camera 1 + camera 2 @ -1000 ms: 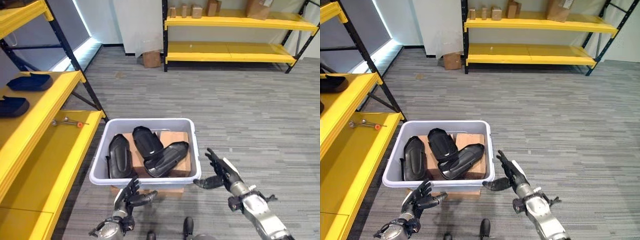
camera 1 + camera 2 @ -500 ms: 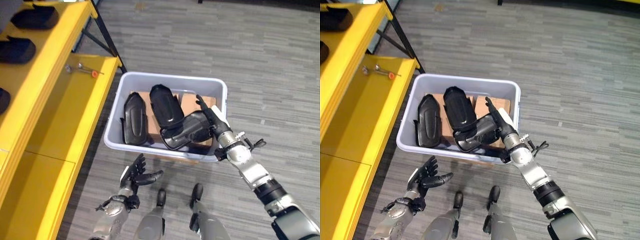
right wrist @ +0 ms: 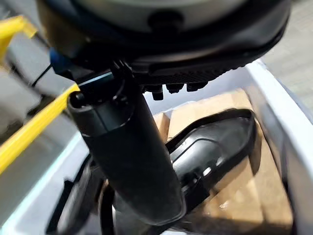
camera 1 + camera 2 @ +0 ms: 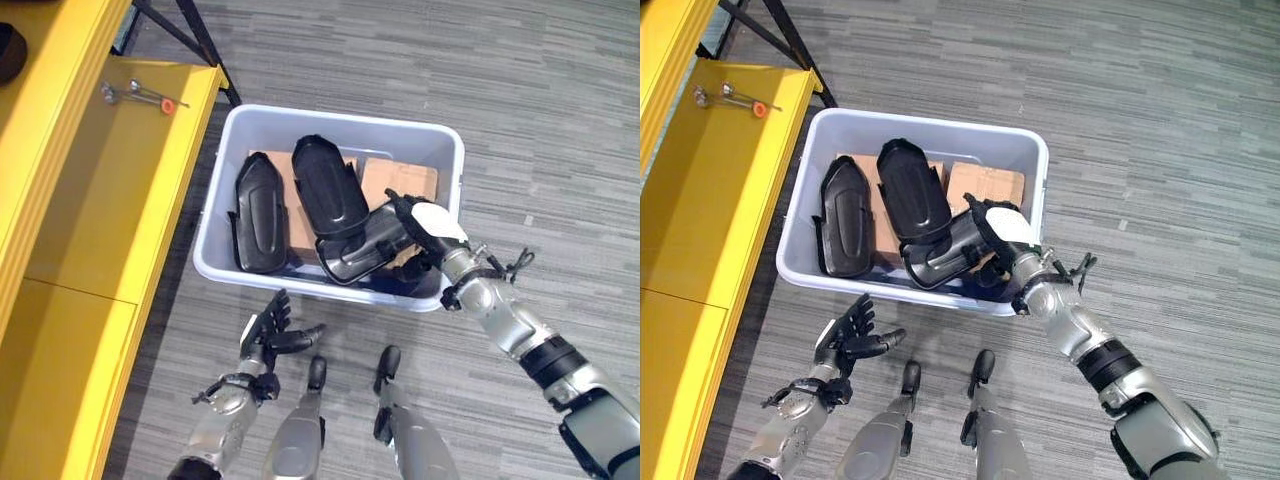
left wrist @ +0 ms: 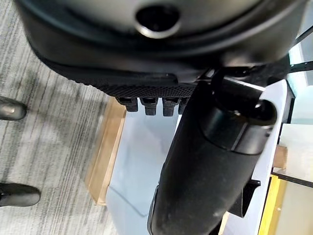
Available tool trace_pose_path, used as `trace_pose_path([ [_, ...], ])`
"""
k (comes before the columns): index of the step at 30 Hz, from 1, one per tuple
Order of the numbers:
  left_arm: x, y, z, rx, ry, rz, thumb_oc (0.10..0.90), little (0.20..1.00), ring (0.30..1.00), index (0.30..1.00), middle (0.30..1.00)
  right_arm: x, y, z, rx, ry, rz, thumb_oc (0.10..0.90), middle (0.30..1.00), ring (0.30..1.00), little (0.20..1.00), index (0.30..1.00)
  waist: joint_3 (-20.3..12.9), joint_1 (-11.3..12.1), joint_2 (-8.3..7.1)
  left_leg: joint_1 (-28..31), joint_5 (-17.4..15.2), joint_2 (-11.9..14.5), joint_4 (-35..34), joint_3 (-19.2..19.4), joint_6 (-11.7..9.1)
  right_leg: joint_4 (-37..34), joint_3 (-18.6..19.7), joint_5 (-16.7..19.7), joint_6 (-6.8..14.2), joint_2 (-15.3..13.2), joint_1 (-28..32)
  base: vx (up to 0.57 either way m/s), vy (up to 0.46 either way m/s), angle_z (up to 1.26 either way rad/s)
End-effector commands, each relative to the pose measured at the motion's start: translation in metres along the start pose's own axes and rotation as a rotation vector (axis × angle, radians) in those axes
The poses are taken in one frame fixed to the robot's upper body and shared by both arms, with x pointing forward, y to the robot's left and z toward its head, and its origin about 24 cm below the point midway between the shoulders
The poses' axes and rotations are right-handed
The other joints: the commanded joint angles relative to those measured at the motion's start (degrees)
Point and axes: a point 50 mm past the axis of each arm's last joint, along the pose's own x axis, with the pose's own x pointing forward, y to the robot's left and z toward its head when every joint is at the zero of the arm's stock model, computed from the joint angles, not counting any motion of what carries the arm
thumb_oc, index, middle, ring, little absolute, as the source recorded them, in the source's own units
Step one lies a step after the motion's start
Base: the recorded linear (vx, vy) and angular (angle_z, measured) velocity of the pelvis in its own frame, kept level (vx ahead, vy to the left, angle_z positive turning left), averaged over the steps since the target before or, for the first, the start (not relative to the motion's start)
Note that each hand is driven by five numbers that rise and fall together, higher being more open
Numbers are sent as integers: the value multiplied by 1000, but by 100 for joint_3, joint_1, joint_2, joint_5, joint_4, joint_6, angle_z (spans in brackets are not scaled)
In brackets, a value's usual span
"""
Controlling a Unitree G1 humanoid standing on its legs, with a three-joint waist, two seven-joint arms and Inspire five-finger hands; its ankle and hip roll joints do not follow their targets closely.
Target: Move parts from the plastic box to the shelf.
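Note:
A grey plastic box [image 4: 330, 118] stands on the floor and holds three black moulded parts lying on cardboard [image 4: 400, 180]. One part [image 4: 258, 228] lies at the left, one [image 4: 328, 190] in the middle, and one [image 4: 365, 250] slants at the right. My right hand [image 4: 420, 225] reaches over the box's right rim. It is open, and its fingers lie over the upper end of the slanted part [image 3: 215, 142]. My left hand [image 4: 265, 335] hangs open in front of the box's near wall, touching nothing.
A yellow shelf [image 4: 100, 200] runs along the left, close to the box. A small tool [image 4: 135, 93] with an orange tip lies on it. Grey plank floor stretches to the right and behind the box. The box stands on a cardboard base [image 5: 105, 152].
The camera has tilted down. My right hand went from beside the box's right front corner over the rim and onto the slanted part. The left hand stayed low and open.

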Motion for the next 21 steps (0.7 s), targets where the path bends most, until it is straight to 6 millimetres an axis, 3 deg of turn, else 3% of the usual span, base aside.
trace_pose_path([
  [1,1,-2,37,35,-195,-28,900,1000,1000,1000,1000,16,-52,22,-195,-133,-194,900,1000,1000,1000,1000,-308,28,-131,-333,365,140,-151,186,-39,249,282,-519,573,-429,279,0,0,0],
  [21,7,-6,46,25,-229,7,900,1000,1000,1000,1000,25,-90,40,-307,-179,-347,900,1000,1000,1000,1000,-110,202,-277,-575,365,99,-147,55,-24,218,156,-548,615,-480,187,15,1,4],
])
